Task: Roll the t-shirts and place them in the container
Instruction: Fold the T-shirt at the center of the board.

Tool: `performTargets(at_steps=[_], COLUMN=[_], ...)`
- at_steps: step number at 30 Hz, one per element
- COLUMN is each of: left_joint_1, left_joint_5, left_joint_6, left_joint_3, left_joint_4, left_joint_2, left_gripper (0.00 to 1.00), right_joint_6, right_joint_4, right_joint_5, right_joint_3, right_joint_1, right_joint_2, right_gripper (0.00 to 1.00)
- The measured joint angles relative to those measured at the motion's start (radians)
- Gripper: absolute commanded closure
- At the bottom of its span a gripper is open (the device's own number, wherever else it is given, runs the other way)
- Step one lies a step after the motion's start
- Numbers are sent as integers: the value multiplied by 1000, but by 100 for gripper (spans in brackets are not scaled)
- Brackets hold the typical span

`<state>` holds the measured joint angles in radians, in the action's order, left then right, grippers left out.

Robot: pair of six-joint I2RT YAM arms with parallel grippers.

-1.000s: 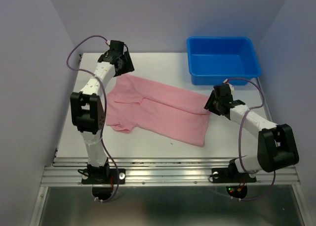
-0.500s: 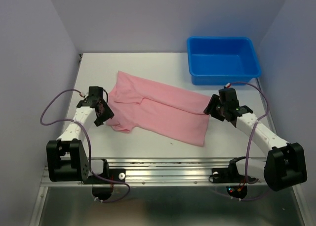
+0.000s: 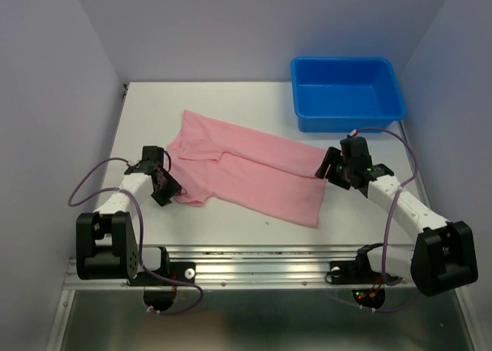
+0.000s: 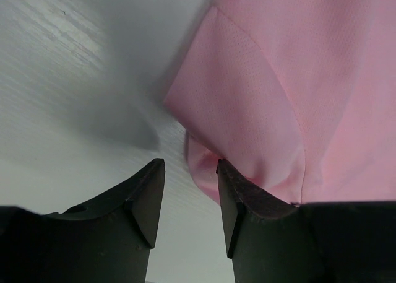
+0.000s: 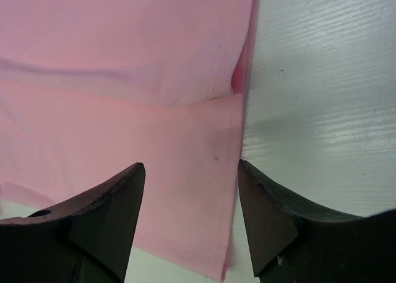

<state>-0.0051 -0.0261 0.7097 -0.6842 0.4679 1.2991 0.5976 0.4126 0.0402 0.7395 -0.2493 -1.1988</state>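
Observation:
The light pink t-shirt lies flat and folded lengthwise across the middle of the table. My left gripper is low at its left sleeve. In the left wrist view the gripper is open with a narrow gap. Bare table shows between the fingers, and the sleeve lies against the right finger. My right gripper is at the shirt's right edge. In the right wrist view the gripper is open wide just above the hem, holding nothing.
A rigid blue tub stands at the back right of the white table. Purple cables loop from both arms. The enclosure walls rise at the left, the right and the back. The table's metal front rail runs along the near edge.
My left arm swung from the shirt's far back corner down to the left sleeve and crept closer. My right gripper stayed at the right edge.

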Motion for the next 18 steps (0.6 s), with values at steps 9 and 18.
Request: performTargets(at_steps=[9, 18], left_joint_1=[0, 0], left_joint_5=[14, -3], left_joint_6=[6, -18], left_joint_3=[2, -45], left_joint_4=[-89, -126], left_joint_2=[66, 140], left_gripper=[57, 100], right_joint_6=[0, 0], right_joint_4=[7, 16], right_joint_5=[-3, -1], right_joint_3=[0, 0], right_joint_1=[0, 0], right_joint_2=[0, 2], right_gripper=[32, 31])
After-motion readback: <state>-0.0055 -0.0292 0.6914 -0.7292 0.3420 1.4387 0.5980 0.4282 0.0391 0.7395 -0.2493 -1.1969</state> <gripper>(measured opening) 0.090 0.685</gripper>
